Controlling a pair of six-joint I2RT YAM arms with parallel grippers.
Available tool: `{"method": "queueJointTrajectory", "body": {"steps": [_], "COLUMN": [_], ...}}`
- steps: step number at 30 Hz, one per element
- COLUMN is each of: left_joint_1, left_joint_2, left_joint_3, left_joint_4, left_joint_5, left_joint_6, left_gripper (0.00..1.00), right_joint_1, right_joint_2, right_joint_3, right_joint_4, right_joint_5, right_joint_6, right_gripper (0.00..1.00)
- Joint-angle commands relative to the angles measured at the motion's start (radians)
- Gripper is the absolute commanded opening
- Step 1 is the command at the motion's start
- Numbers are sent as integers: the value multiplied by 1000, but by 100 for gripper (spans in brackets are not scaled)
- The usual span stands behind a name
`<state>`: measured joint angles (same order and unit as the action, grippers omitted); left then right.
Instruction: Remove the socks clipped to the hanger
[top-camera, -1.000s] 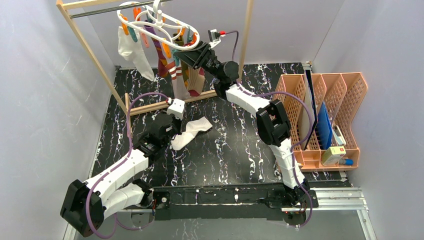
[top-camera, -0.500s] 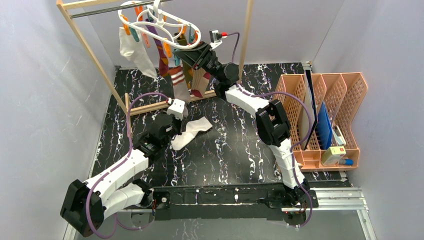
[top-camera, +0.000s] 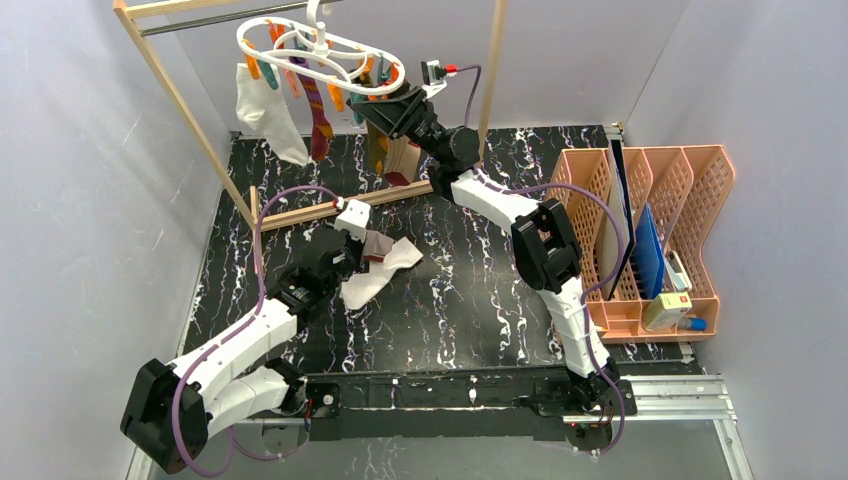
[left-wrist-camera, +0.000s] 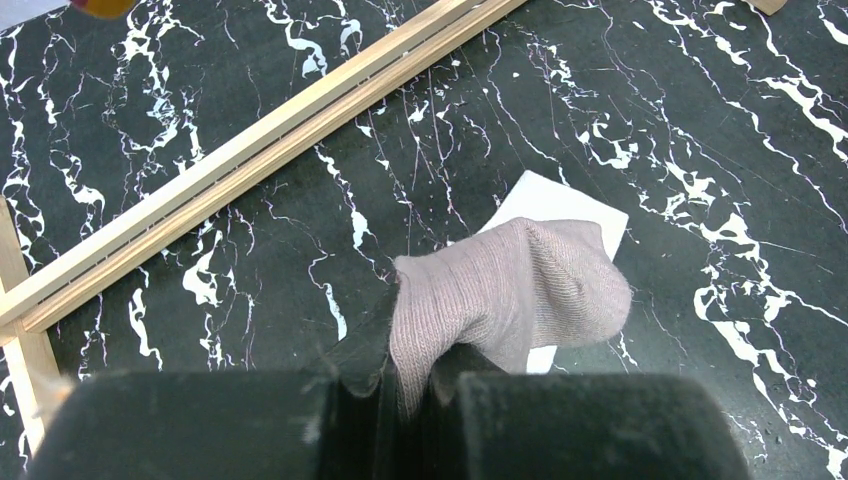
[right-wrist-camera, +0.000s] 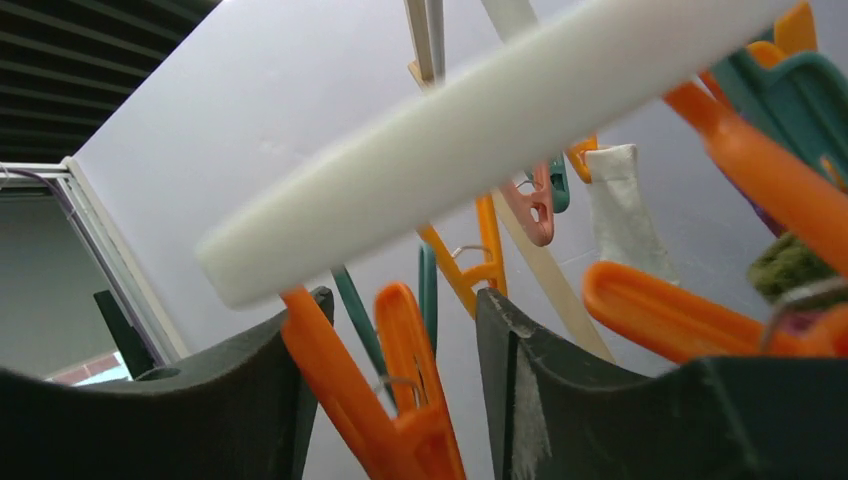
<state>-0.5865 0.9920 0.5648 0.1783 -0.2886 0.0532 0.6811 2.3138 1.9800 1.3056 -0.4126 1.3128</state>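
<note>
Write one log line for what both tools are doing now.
left tool: shut, mauve sock against it, over white sock | right tool: open around orange peg on hanger

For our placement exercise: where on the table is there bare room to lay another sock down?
Bare table lies between the white sock and the right arm, down to the near edge. Crowded: the back, under the hanger and hanging socks.
</note>
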Motion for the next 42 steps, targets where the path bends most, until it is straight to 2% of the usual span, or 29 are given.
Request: {"method": "queueJointTrajectory", "body": {"steps": [1,7,11,13,14,17,18,20,25,31,38,42], "left_joint_1": [2,2,2,2,2,3,2,2,3,3,4,4], "left_joint_2": [-3,3,8,9,11,12,11,10,-24,-152,-275,-297], "left_joint_3": [-2,0,3,4,5,7,7,7,7,34,23,-10], "left_joint_4": [0,0,-2,-4,-5,-8,-8,-10,-7,-51,-39,50], "left_joint_5": [-22,-44,-69,-81,-86,-109,-123,-153,-223,-271,-332,-397], "left_joint_6": [8,9,7,5,5,-1,-3,-13,-15,7,68,89], "left_gripper": [0,0,2,17,29,74,83,97,98,98,98,98], "right_joint_1": [-3,-8,-11,-12,-12,-13,-13,-12,-11,-12,-13,-14], "right_joint_2": [-15,-53,-142,-218,-257,-377,-415,-486,-638,-795,-877,-904], "right_joint_3": [-14,-60,-186,-290,-340,-493,-539,-610,-723,-780,-865,-899], "right_joint_4": [36,1,-39,-102,-128,-220,-244,-305,-453,-624,-645,-641], "right_joint_5": [7,-20,-26,-21,-15,16,26,48,67,87,78,71], "right_joint_6": [1,-9,-36,-90,-124,-221,-237,-293,-408,-535,-544,-541], "right_gripper": [74,98,98,98,98,98,98,98,98,98,98,98]}}
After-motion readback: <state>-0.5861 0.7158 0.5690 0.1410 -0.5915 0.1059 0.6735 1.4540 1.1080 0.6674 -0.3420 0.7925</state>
